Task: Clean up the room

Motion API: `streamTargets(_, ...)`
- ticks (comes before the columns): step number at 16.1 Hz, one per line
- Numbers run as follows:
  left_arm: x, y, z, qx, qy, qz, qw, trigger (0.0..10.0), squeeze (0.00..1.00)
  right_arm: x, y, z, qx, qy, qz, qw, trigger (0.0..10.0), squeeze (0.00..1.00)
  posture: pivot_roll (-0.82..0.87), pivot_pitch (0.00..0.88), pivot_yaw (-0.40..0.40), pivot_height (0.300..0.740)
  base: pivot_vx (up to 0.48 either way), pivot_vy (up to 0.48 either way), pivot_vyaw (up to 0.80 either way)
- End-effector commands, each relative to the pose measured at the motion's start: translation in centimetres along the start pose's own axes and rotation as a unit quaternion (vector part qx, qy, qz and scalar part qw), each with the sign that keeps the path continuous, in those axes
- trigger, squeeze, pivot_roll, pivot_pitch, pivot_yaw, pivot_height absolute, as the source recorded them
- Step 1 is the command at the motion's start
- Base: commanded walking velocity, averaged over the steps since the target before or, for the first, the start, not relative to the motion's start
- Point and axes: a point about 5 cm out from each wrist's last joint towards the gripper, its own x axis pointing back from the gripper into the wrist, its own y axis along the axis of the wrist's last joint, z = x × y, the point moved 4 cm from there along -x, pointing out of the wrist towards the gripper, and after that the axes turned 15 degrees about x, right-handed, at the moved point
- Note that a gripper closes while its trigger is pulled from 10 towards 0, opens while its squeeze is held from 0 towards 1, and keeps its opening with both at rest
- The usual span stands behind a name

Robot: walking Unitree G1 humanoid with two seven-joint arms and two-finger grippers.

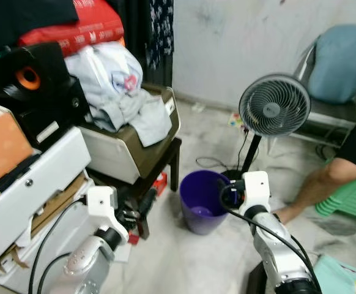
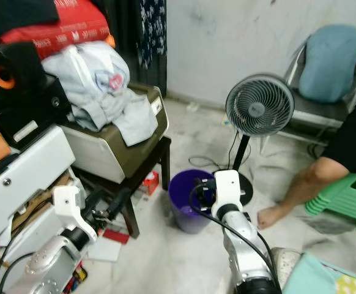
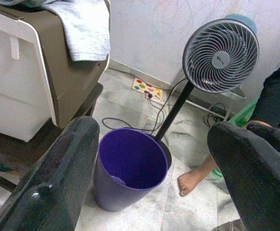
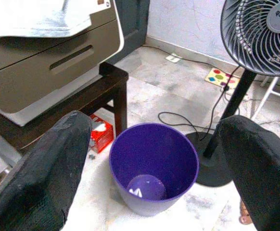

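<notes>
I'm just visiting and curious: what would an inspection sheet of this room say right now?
Surface: pale marble floor.
Job's things: purple bin, upright, small white mark at its bottom.
Clutter: red box under the dark table; clothes heaped on a plastic drawer unit.
Grippers: left gripper and right gripper open, empty, aimed at the bin.
Cables: black cord beside the fan.
Surroundings: seated person's foot near the bin.

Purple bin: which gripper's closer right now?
Right. The right gripper, open, hovers at the purple bin rim; the left gripper, also open, sits further off by the dark table.
</notes>
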Motion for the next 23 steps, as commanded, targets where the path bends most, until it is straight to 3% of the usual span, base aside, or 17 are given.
streamTargets(1, -0.1, 0.41, -0.29, -0.002, -0.008, -0.007, 1.0, 10.0, 0.0, -0.08, -0.12, -0.41, 0.002, -0.003, 0.003, 1.0, 10.0, 0.0, -0.07, 0.0, 0.009, 0.74, 0.0, 0.0, -0.53)
streamTargets(5, -0.1, 0.39, -0.59, 0.002, -0.022, -0.007, 1.0, 10.0, 0.0, -0.25, -0.02, -0.39, 0.005, 0.0, 0.0, 1.0, 10.0, 0.0, -0.07, 0.0, 0.005, 0.74, 0.143, 0.0, -0.37)
streamTargets(23, -0.46, 0.44, -0.47, -0.005, -0.018, -0.012, 1.0, 10.0, 0.0, -0.63, 0.2, -0.45, 0.015, 0.004, -0.008, 1.0, 10.0, 0.0, -0.07, 0.0, 0.0, 0.74, 0.397, 0.0, 0.0)
